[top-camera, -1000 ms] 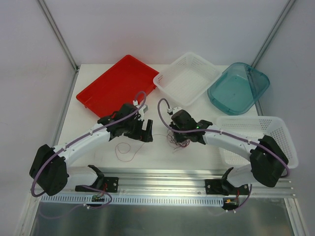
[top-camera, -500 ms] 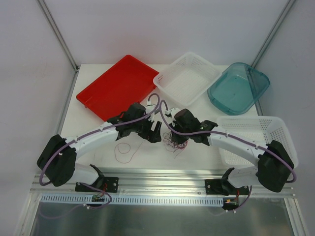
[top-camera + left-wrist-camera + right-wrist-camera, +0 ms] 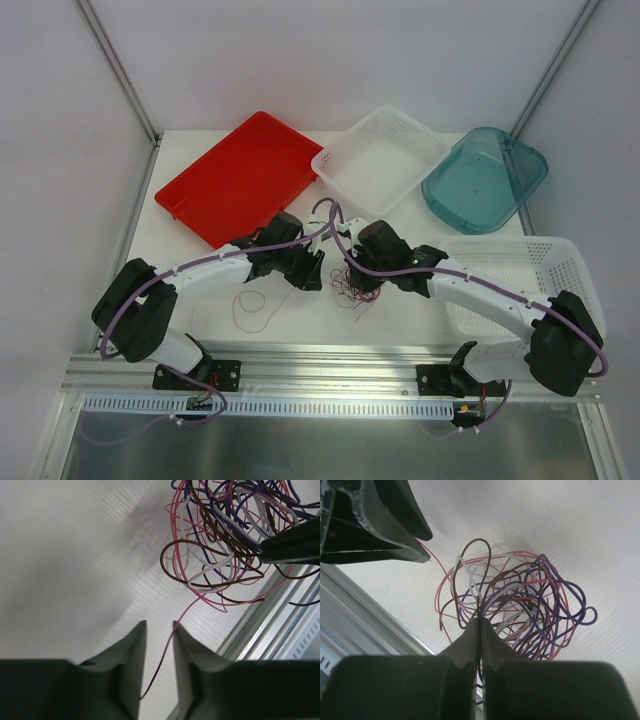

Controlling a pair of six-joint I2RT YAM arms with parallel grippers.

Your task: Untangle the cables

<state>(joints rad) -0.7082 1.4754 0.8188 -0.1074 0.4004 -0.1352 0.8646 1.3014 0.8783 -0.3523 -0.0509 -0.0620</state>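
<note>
The cables are a tangle (image 3: 352, 290) of thin pink, purple, brown and whitish wire on the white table between the two arms. My right gripper (image 3: 480, 620) is shut on strands at the near side of the tangle (image 3: 520, 605); in the top view the right gripper (image 3: 362, 280) sits right over it. My left gripper (image 3: 160, 624) is just left of the tangle (image 3: 225, 545), its jaws narrowly apart. One pink wire (image 3: 165, 650) trails from the tangle through that gap. That wire's far end lies in a loose loop under the left arm.
A red tray (image 3: 240, 175) lies at the back left, a white mesh basket (image 3: 380, 160) behind the tangle, a teal tub (image 3: 485, 180) at the back right, another white basket (image 3: 520, 270) on the right. The aluminium rail (image 3: 330, 355) runs along the near edge.
My left arm has reached right, up to the tangle, and its jaws have narrowed around a trailing pink wire. The right gripper has stayed shut on the tangle, shifting slightly.
</note>
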